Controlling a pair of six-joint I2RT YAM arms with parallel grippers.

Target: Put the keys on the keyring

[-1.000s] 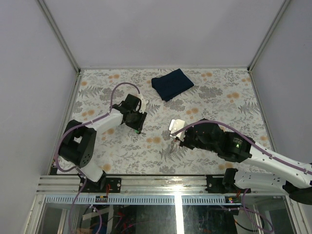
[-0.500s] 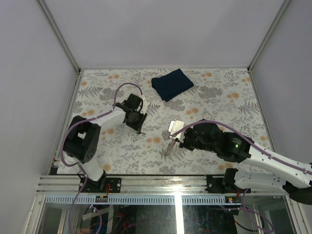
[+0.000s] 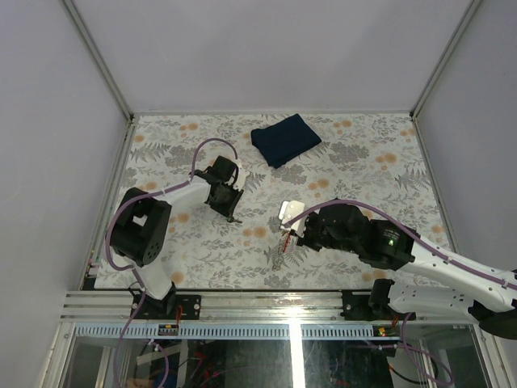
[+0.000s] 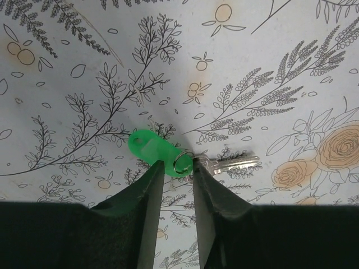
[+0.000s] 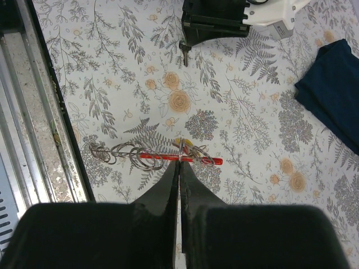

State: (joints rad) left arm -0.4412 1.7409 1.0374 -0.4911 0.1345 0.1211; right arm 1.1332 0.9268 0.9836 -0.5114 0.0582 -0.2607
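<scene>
The green-headed key (image 4: 148, 147) lies low over the flowered table, its small split ring and metal blade (image 4: 235, 164) pointing right. My left gripper (image 4: 179, 163) is closing on the ring end of the green head, one finger on each side. In the top view this gripper (image 3: 232, 217) points down at mid-left. My right gripper (image 5: 179, 159) is shut on the keyring (image 5: 143, 157), several thin wire loops with a red tag (image 5: 207, 160) stretched sideways. The yellow-headed key (image 5: 185, 147) peeks out just behind the fingertips. In the top view the keyring (image 3: 279, 252) dangles below the right gripper (image 3: 285, 234).
A folded dark blue cloth (image 3: 284, 138) lies at the back centre, also at the right wrist view's right edge (image 5: 336, 84). The metal rail (image 5: 33, 112) of the near table edge runs close beside the keyring. Grey walls enclose the table.
The left arm's elbow has swung in and its gripper sunk slightly toward the table. The right gripper has edged toward the near side, and the keyring hangs lower and longer beneath it.
</scene>
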